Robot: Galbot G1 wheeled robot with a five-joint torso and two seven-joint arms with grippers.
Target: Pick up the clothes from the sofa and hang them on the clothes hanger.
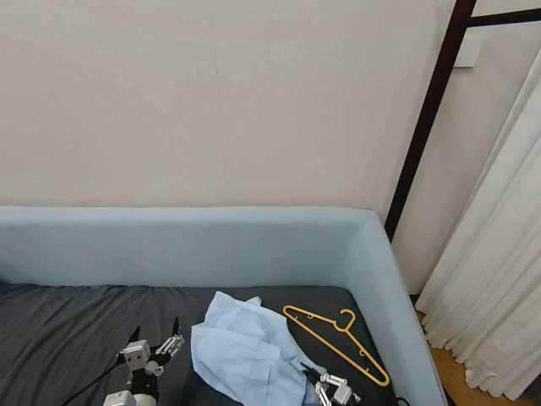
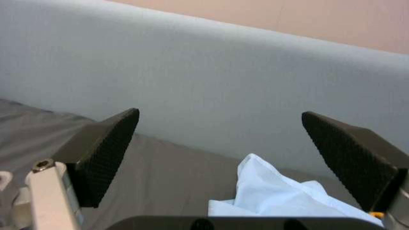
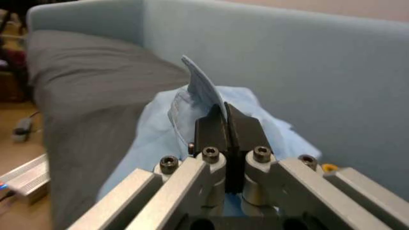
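A crumpled light blue shirt lies on the sofa's dark grey seat, with an orange hanger flat beside it on the right. My right gripper sits at the shirt's near right edge. The right wrist view has this gripper shut on a raised fold of the shirt. My left gripper hovers just left of the shirt, open, with nothing between its fingers. In the left wrist view its black pads stand wide apart, and the shirt lies beyond them.
The sofa's light blue backrest and right armrest wall in the seat. A dark rack pole rises behind the armrest, and a white curtain hangs at the far right. Bare seat stretches away to the left.
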